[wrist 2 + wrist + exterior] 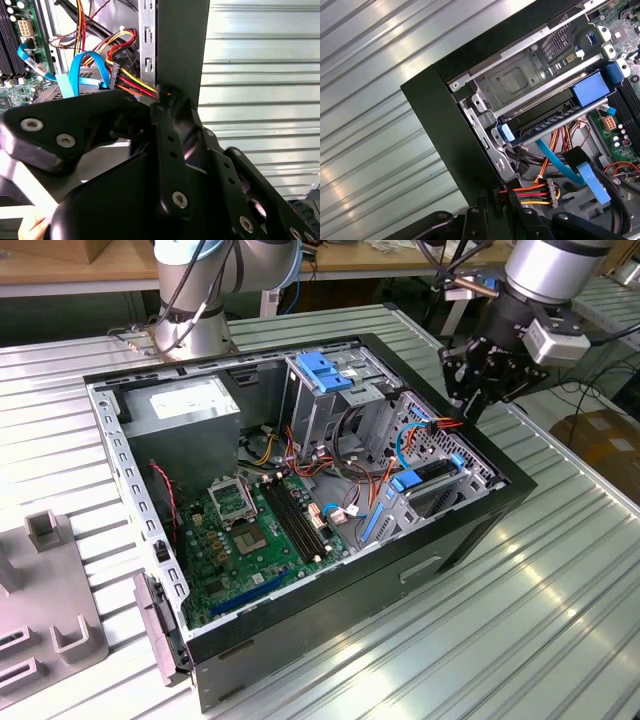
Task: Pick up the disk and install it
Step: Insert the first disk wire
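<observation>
Exterior view: gripper [472,405] over case [450,540] edge at 2 o'clock, touching red-yellow cable [440,424]. Disk [438,470] slotted in bay, 4 o'clock from blue handle [322,370].
Second wrist view: gripper [162,97] at cable.
First wrist view: disk [547,121] edge-on in bay.
Jaws' opening: part open.

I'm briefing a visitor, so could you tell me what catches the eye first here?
The open computer case on the ribbed metal table dominates, its green motherboard exposed. At the exterior view's right, the black gripper hovers over the case's edge, beside a bundle of red, yellow and orange cables.
</observation>
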`<act>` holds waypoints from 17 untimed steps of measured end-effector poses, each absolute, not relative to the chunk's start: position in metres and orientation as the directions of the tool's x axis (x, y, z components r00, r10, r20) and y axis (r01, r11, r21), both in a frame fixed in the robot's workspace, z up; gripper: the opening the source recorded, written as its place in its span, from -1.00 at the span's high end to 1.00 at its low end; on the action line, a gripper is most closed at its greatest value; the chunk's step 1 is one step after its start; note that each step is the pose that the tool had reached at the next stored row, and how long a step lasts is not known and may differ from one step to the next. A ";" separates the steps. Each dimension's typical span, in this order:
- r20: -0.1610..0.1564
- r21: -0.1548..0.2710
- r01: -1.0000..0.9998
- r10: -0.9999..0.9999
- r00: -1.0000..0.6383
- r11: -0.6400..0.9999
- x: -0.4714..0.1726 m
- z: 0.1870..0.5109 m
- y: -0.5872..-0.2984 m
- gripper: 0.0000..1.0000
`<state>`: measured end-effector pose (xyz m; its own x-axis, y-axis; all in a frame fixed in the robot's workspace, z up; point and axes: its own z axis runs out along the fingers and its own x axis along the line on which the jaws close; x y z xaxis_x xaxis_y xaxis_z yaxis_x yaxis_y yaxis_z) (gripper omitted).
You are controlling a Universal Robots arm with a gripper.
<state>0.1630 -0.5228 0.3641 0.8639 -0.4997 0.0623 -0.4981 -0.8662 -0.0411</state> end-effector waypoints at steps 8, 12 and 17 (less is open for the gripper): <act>0.067 -0.037 -0.499 -0.500 0.863 -0.866 0.163 0.368 -0.523 0.65; 0.067 -0.036 -0.502 -0.504 0.861 -0.864 0.163 0.369 -0.523 0.65; 0.067 -0.036 -0.508 -0.509 0.858 -0.861 0.163 0.369 -0.523 0.65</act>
